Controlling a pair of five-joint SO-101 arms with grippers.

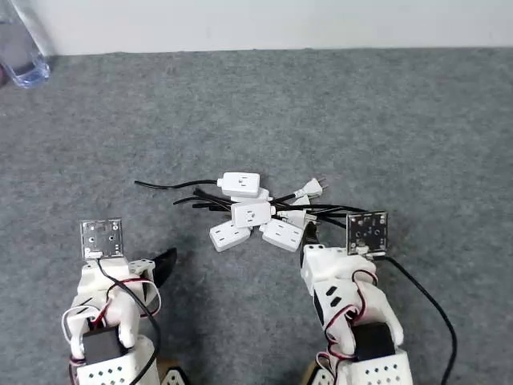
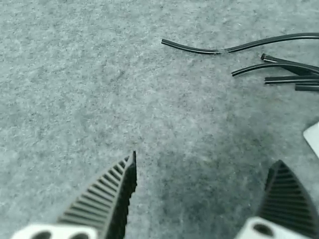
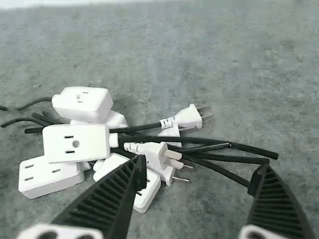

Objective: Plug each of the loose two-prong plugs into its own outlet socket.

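Your left gripper (image 2: 206, 159) hangs over bare grey mat (image 1: 361, 120) with its jaws spread wide and nothing between them. The loose ends of the black cords (image 2: 279, 67) lie near it, toward the pile. Your right gripper (image 3: 203, 163) is wide open and empty, low at the near edge of that pile in the middle of the mat.

The pile holds five white outlet blocks: the far socket (image 1: 240, 184), the middle socket (image 1: 252, 213) just in front of it, one partly hidden beneath those two, then the near-left socket (image 1: 230, 235) and the near-right socket (image 1: 283, 234). Four plugs show their prongs bare. The far plug (image 3: 188, 116) lies on the pile's right side, and the near plug (image 3: 160, 153) rests against the near-right socket.
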